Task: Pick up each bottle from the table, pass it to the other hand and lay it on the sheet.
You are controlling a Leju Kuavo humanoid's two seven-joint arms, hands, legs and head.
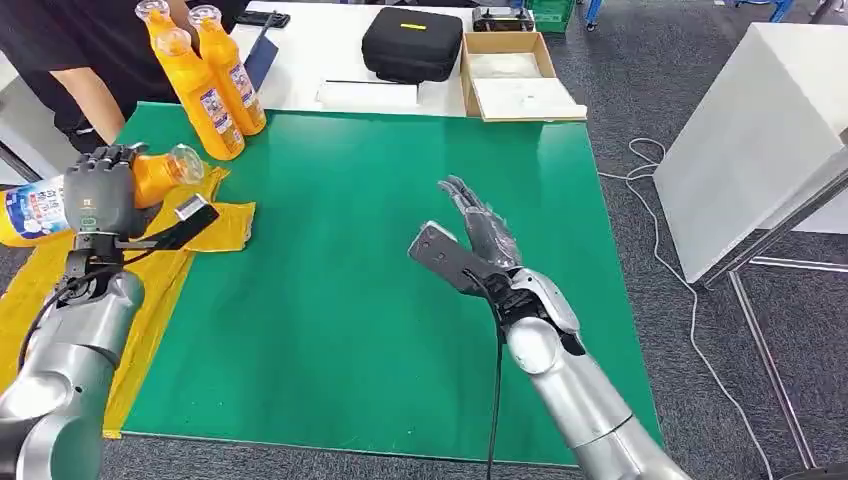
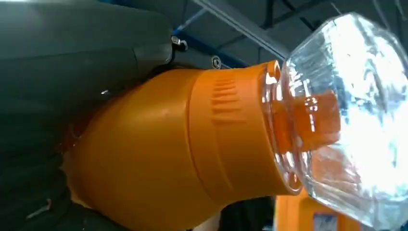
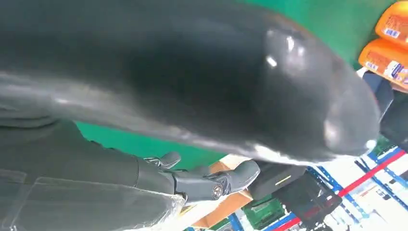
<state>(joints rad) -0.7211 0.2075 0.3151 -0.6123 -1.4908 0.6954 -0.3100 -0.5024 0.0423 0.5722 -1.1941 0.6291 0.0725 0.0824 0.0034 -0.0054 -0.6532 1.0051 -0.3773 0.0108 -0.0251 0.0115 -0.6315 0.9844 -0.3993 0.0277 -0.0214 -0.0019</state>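
My left hand [image 1: 98, 192] grips an orange bottle [image 1: 150, 175] lying sideways above the yellow sheet [image 1: 160, 290] at the table's left edge. Its clear cap [image 1: 186, 162] points right, and its white and blue label [image 1: 30, 208] sticks out to the left. Up close, the left wrist view shows the orange shoulder [image 2: 159, 149] and the clear cap [image 2: 351, 115], with the dark hand [image 2: 62, 72] wrapped around the body. Three more orange bottles [image 1: 210, 85] stand upright at the far left of the green mat [image 1: 380, 290]. My right hand [image 1: 478, 222] hovers over the mat's middle, fingers straight and apart, holding nothing.
A person in black [image 1: 75, 60] stands at the far left corner behind the bottles. Beyond the mat sit a black case [image 1: 412, 42], a cardboard box [image 1: 515, 75] and white sheets [image 1: 368, 94]. A white panel [image 1: 745, 150] and a cable [image 1: 680, 290] are on the floor to the right.
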